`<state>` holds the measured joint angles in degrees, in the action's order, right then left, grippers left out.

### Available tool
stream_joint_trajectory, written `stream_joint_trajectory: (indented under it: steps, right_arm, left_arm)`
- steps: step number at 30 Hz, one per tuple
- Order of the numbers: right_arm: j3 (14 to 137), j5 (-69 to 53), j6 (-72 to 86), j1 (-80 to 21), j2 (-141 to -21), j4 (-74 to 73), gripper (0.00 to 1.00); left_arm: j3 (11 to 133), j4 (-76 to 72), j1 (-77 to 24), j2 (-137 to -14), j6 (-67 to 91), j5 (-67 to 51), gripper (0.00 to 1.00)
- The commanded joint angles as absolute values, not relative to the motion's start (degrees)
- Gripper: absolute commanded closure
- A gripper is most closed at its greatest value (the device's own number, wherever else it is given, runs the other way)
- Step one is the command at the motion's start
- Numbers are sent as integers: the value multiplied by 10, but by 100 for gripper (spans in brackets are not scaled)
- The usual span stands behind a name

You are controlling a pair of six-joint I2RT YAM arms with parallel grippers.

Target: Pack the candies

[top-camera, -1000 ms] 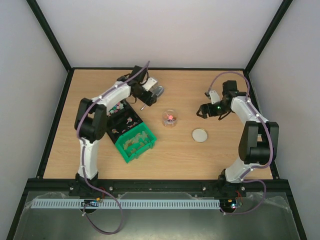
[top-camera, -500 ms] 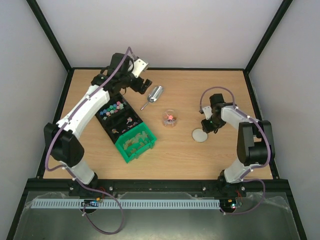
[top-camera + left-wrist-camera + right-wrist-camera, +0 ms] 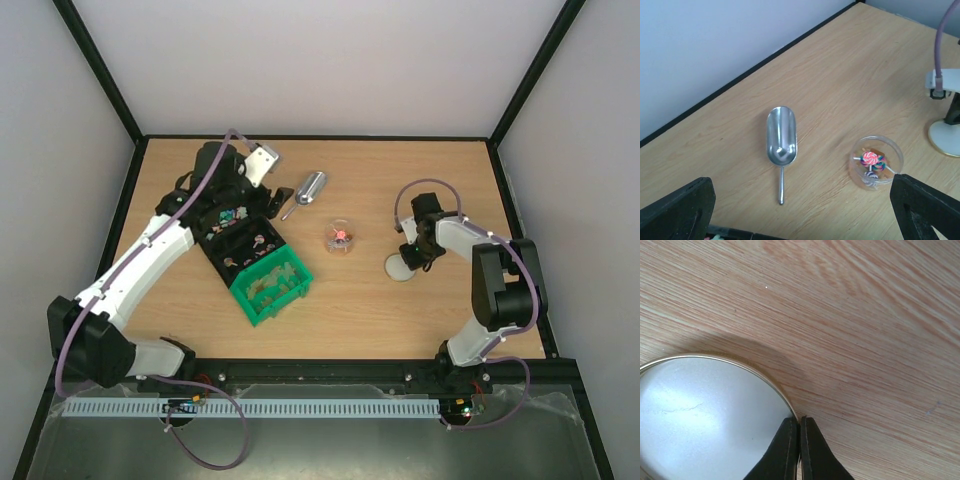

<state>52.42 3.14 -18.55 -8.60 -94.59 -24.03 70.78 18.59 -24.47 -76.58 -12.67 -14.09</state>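
- Top view: A clear cup [image 3: 327, 241] stands mid-desk [image 3: 360, 320] with a few bright candies [image 3: 338, 236] inside. More candies sit in the black tray [image 3: 222, 266] to the cup's left. Pale ones lie in the green bin [image 3: 246, 301], also left of the cup but nearer the arm bases. A metal scoop [image 3: 308, 189] lies just beyond the cup, to its left. The left gripper [image 3: 265, 197] hangs over the tray's far end, left of the cup. The right gripper [image 3: 410, 262] is down at the round white lid [image 3: 396, 270], right of the cup.
- Left wrist view: The left gripper's fingers [image 3: 675, 210] are spread wide, one at each bottom corner, with nothing between them. The scoop [image 3: 781, 137] lies flat on the desk left of the cup [image 3: 893, 150], handle toward the camera. A pink swirled candy [image 3: 869, 158] and a few others sit in the cup. The lid [image 3: 946, 141] shows at the cup's right.
- Right wrist view: The right gripper's fingers [image 3: 785, 450] are closed to a sliver, tips at the lid's [image 3: 705, 425] rim. Whether they pinch the rim cannot be told.
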Motion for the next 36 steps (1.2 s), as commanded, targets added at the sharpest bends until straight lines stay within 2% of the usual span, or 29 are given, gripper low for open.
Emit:
stream_joint_trajectory:
  steps: [1,6,9,12,17,27,32,36]
  right_arm:
    - [528,2,-169,-87,-949,-278,99]
    - [613,-150,-146,-85,-921,-341,99]
    - [670,-285,-144,-85,-924,-393,99]
    - [703,-390,-140,-86,-936,-432,99]
    - [713,-510,-155,-92,-950,-471,99]
    - [702,-582,-247,-172,-976,-560,99]
    - [715,-603,-295,-204,-997,-608,99]
    - [724,-611,-312,-215,-1007,-629,99]
  left_arm:
    - [721,194,-246,-774,-146,-183,1]
    - [724,230,-247,-769,-218,-256,1]
    - [744,305,-266,-772,-308,-306,1]
    - [745,362,-316,-767,-410,-285,1]
    - [706,371,-407,-727,-533,-202,1]
    - [725,399,-512,-734,-670,-145,2]
    - [709,371,-540,-734,-700,-131,12]
    - [693,361,-558,-736,-741,-113,30]
